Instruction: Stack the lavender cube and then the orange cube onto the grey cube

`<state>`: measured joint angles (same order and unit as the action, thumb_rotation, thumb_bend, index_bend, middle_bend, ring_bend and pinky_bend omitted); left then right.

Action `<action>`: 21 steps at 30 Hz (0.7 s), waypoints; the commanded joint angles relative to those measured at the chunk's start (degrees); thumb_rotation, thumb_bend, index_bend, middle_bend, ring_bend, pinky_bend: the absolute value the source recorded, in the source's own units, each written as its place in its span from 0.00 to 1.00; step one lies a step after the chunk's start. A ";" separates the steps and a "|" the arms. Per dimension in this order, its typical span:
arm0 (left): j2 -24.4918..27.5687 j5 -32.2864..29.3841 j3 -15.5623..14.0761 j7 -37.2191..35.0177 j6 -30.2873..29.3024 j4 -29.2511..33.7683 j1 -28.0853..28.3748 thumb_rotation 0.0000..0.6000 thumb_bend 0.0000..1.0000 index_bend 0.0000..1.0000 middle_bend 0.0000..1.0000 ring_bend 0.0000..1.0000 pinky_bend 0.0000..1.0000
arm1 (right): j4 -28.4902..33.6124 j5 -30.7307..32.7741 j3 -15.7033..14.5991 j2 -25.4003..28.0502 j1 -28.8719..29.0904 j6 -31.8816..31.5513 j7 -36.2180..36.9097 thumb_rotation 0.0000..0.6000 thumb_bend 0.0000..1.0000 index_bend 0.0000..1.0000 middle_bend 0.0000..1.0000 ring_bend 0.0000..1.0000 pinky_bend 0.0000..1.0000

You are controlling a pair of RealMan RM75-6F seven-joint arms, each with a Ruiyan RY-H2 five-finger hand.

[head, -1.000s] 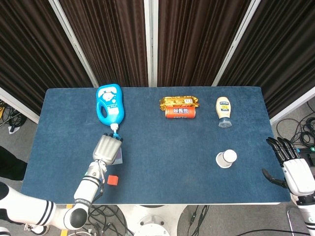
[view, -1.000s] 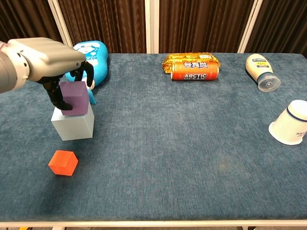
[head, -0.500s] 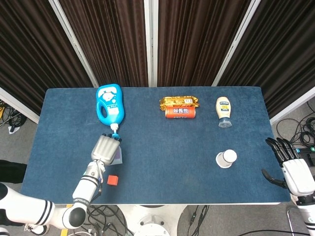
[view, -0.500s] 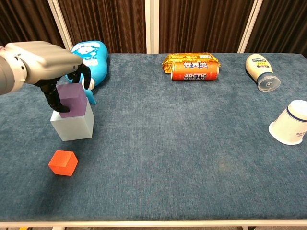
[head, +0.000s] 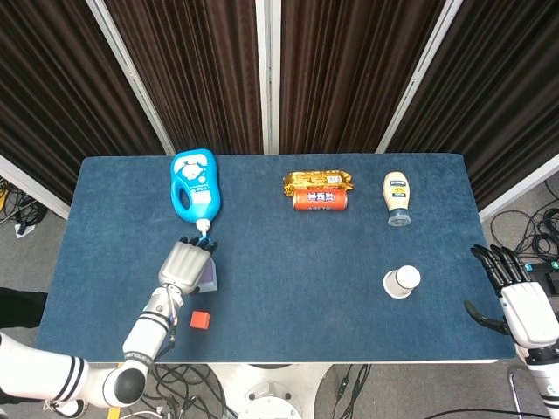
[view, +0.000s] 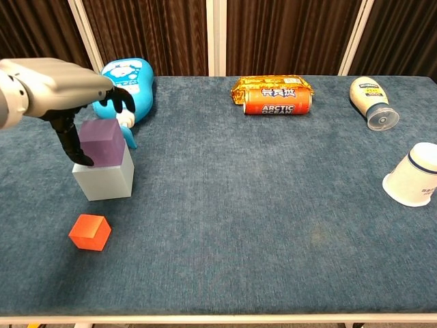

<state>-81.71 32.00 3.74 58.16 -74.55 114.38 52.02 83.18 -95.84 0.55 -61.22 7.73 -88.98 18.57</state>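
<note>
Lavender cube (view: 102,142) sits on the grey cube (view: 104,180) near the bench's (view: 273,225) left edge; left hand (view: 58,92) spread above it, holding nothing; orange cube (view: 89,232) lies apart

Blue table (view: 273,225): grey cube (view: 104,180), orange cube (view: 89,232) (near front), cup (view: 414,175).

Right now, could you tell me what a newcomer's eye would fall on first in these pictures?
Probably the small stack at the table's left: the lavender cube sitting on the grey cube, with the left hand spread just above and beside it. Next, the bright orange cube alone near the front edge, and the blue bottle lying behind the stack.
</note>
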 commanded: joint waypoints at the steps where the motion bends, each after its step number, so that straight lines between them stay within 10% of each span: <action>1: 1.97 0.06 0.38 0.48 -2.14 2.24 -0.24 1.00 0.16 0.21 0.28 0.20 0.26 | 0.06 0.10 0.05 0.10 0.02 0.04 0.16 1.00 0.20 0.03 0.08 0.00 0.00; 10: 10.77 2.54 -2.69 -2.24 -11.92 7.41 -7.02 1.00 0.16 0.21 0.28 0.20 0.27 | -0.03 0.03 0.12 0.38 -0.07 -0.36 1.25 1.00 0.20 0.03 0.08 0.00 0.00; 15: 16.09 2.78 -6.69 -7.17 -8.57 7.67 -11.47 1.00 0.16 0.23 0.30 0.20 0.28 | -0.11 0.05 0.10 0.18 0.03 -0.09 0.91 1.00 0.20 0.03 0.08 0.00 0.00; 21: 17.80 16.91 -13.11 -15.52 -1.47 3.59 -15.92 1.00 0.16 0.45 0.48 0.33 0.39 | -0.09 0.03 -0.06 -0.16 0.16 0.43 -0.03 1.00 0.20 0.03 0.08 0.00 0.00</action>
<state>-65.12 40.81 -5.39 47.87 -80.66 120.47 38.99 83.08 -95.81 0.52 -61.35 7.88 -88.57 18.56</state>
